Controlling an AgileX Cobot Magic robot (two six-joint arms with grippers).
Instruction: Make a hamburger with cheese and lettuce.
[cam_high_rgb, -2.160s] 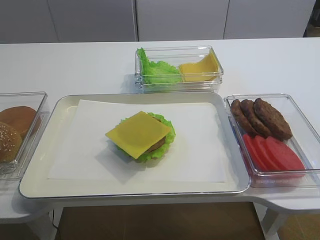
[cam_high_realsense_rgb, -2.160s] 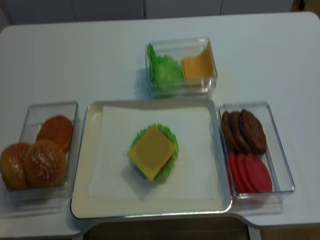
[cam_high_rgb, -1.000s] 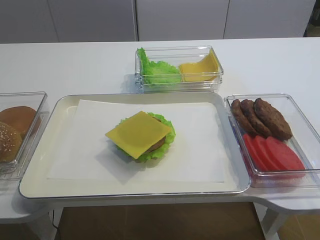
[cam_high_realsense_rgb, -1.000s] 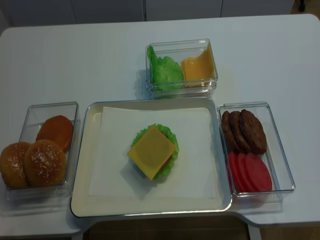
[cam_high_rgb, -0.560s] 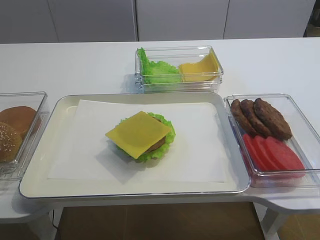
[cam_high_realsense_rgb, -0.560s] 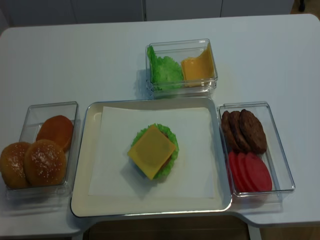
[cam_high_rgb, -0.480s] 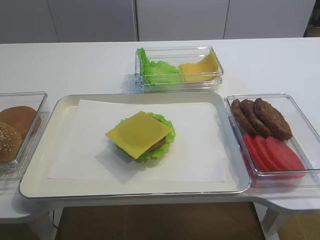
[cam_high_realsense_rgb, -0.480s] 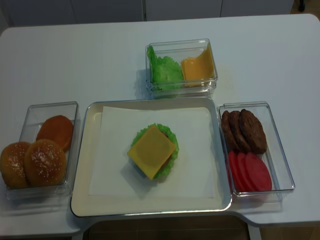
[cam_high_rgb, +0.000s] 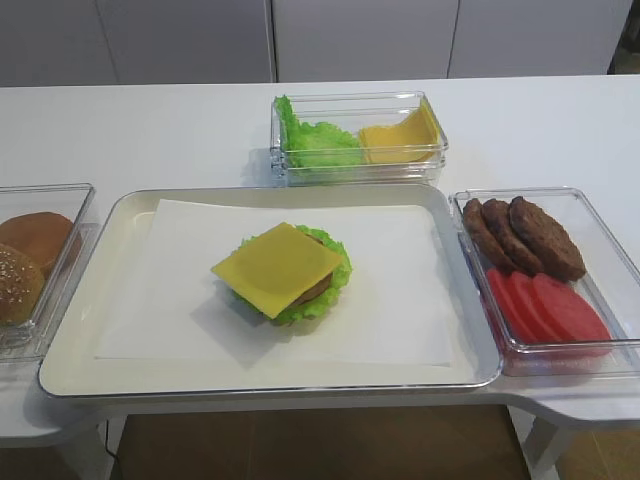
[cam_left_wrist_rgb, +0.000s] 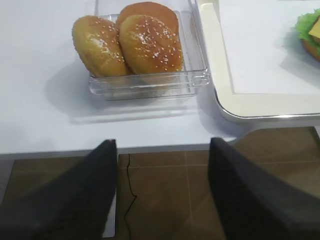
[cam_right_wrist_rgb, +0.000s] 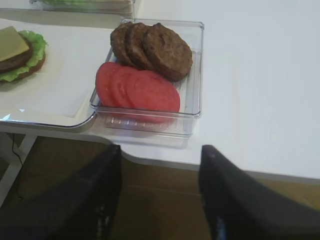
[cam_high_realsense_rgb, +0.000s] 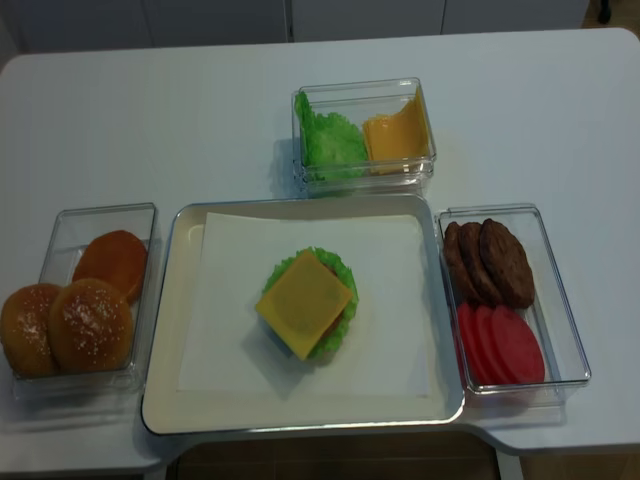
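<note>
The hamburger (cam_high_rgb: 290, 280) wears square yellow cheese (cam_high_rgb: 276, 267) over ruffled lettuce (cam_high_rgb: 335, 268); both tools gape.

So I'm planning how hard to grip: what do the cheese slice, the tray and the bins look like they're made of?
Cheese slice: probably matte rubbery plastic, flat with crisp corners.
Tray: glossy cream, likely hard plastic, with a shiny rim.
Bins: clear rigid plastic, since the contents show through.
</note>
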